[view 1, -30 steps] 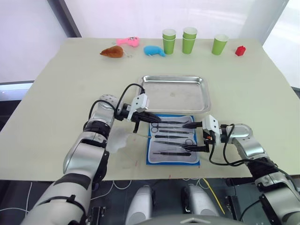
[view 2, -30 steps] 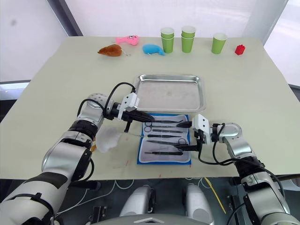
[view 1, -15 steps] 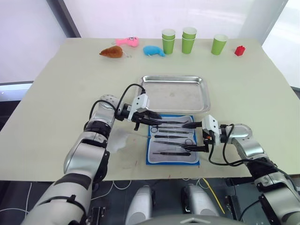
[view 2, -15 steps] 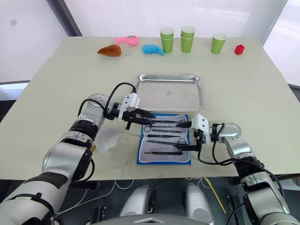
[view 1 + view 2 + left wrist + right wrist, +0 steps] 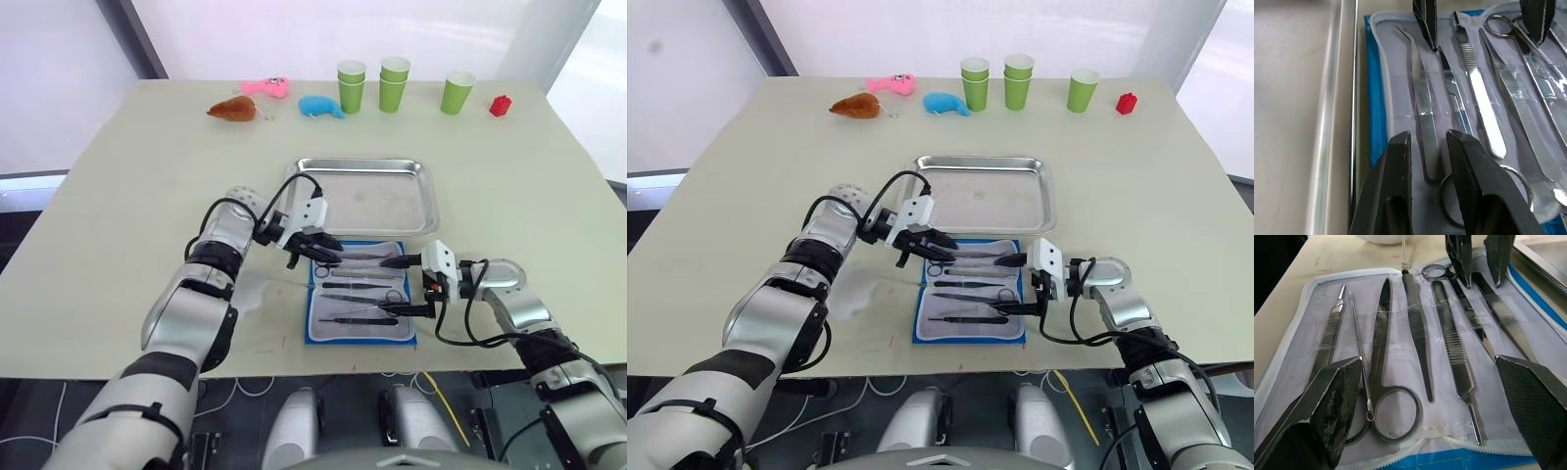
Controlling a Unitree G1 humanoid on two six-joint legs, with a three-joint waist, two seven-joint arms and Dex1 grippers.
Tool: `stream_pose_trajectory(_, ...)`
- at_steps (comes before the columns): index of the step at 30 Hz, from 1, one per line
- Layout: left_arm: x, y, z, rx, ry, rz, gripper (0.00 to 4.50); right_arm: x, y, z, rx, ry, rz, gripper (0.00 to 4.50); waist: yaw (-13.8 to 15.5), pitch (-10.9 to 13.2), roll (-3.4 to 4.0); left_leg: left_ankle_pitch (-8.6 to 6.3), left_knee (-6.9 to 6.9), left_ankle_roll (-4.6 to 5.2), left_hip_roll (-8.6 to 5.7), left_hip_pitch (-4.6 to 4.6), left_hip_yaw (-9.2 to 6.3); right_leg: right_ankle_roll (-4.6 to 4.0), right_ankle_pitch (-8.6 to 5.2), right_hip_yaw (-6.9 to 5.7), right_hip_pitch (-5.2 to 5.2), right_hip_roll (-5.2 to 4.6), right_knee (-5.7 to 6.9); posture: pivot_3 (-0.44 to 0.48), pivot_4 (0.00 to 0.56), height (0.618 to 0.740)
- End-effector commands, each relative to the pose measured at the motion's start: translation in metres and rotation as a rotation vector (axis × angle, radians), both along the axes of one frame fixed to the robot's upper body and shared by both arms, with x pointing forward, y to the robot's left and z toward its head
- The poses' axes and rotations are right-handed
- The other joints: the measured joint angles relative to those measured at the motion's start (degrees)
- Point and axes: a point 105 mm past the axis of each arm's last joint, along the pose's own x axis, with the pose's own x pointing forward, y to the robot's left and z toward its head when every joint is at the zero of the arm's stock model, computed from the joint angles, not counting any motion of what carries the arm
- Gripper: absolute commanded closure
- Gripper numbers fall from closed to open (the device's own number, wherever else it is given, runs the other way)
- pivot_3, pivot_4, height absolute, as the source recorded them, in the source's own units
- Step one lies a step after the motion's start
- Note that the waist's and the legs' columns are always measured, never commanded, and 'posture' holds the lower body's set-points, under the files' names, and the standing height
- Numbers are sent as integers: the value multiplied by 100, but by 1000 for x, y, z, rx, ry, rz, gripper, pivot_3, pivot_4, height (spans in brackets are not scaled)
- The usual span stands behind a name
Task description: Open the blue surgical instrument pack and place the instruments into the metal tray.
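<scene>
Flat blue fabric pack (image 5: 360, 291) lies open; shiny steel tray (image 5: 368, 196) empty. Our left gripper (image 5: 1427, 161), jaws slightly apart, straddles curved silver tweezers (image 5: 1421, 98); right gripper (image 5: 1435, 396) wide open, nothing held. All thin silver instruments (image 5: 1415, 333) left.

Silver arms, black cables, white wrist blocks, seemingly textured black fingers (image 5: 1327, 406).

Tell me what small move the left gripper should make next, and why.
Probably lower the left gripper a touch and close on the curved forceps. The pack already lies open beside the metal tray, which holds no instruments, and the slightly parted fingers hang just above that forceps' near end, so a short descent looks like all that remains before a grasp.
</scene>
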Motion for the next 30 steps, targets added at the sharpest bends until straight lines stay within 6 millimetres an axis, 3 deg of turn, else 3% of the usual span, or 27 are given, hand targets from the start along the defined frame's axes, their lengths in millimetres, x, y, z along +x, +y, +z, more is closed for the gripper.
stream_pose_trajectory(1,1,1,-1,53,11,2,3283,-15,-7,-42,-115,149,-27,0,-1,0,0,0,0,0,0,0,0,0,0,0,0,0,0,0,150,740)
stream_pose_trajectory(9,0,4,-6,94,53,18,3283,-16,-6,-43,-114,154,-25,0,-7,-1,-1,0,0,0,0,2,0,0,0,0,0,0,1,0,150,740)
stream_pose_trajectory(12,1,3,-3,85,65,25,3974,-17,-6,-43,-114,155,-22,0,-7,-1,-1,0,0,0,0,2,-1,0,0,0,0,0,1,0,150,740)
stream_pose_trajectory(13,1,4,-2,89,70,20,4468,-17,-5,-43,-114,156,-21,0,-7,-1,-2,0,0,0,0,2,0,0,0,0,0,0,2,0,150,740)
stream_pose_trajectory(30,1,5,16,114,77,3,4468,-17,-4,-45,-120,164,-14,0,-25,-1,-1,0,0,0,0,2,-2,0,0,1,0,2,2,0,150,740)
